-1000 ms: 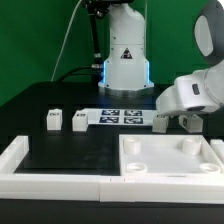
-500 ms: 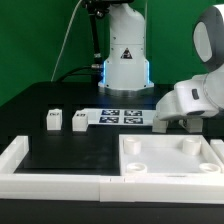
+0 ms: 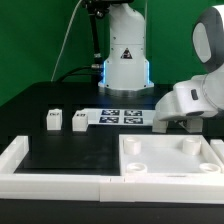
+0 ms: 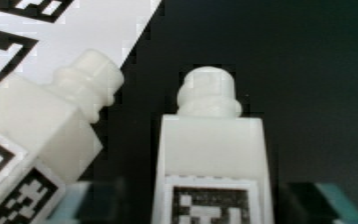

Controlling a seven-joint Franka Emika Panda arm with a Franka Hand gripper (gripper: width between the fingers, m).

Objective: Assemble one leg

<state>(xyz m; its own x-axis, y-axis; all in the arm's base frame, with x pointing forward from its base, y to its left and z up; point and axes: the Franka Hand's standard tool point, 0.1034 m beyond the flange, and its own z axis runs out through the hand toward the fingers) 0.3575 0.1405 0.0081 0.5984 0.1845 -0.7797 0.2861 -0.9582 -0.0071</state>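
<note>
Low at the exterior view's middle right, the gripper (image 3: 163, 120) hangs beside the marker board's (image 3: 122, 116) right end. Its fingers (image 4: 108, 205) stand wide, straddling the leg (image 4: 211, 150) with a dark gap on each side. The leg's long axis runs straight out from the gripper, knobbed tip pointing away. A second leg (image 4: 43, 120) lies slanted just beside it.

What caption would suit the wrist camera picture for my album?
One white leg sits between the fingers of the open gripper, a second leg beside it on the black table.
</note>
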